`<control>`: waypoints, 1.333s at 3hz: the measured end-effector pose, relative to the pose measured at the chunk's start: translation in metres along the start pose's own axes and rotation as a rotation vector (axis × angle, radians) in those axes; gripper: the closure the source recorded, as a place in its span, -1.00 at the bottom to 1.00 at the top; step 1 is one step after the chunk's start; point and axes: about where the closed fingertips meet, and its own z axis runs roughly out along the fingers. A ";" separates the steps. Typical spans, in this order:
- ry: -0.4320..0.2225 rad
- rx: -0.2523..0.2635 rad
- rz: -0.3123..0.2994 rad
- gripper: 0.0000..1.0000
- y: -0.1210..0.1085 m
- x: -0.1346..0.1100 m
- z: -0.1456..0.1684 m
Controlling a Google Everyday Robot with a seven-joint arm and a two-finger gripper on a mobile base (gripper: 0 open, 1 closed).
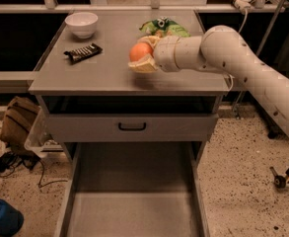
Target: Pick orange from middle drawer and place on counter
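Note:
My gripper (144,56) is shut on the orange (140,51), a small round bright fruit. It holds the fruit just above the counter (99,75), right of its middle, with one finger behind the fruit and one in front of it. My white arm reaches in from the right. The middle drawer (134,209) is pulled out at the bottom of the view, and its flat grey floor is bare.
A white bowl (82,23) stands at the counter's back left, with a dark snack bar (83,52) in front of it. A green bag (166,28) lies behind my gripper. A closed drawer front with a black handle (132,127) sits below the counter. A brown bag (18,123) lies on the floor at left.

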 end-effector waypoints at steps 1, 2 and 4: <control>0.011 -0.021 0.014 1.00 0.003 0.008 0.013; 0.011 -0.065 0.024 1.00 0.008 0.013 0.026; 0.003 -0.096 0.035 0.60 0.013 0.018 0.035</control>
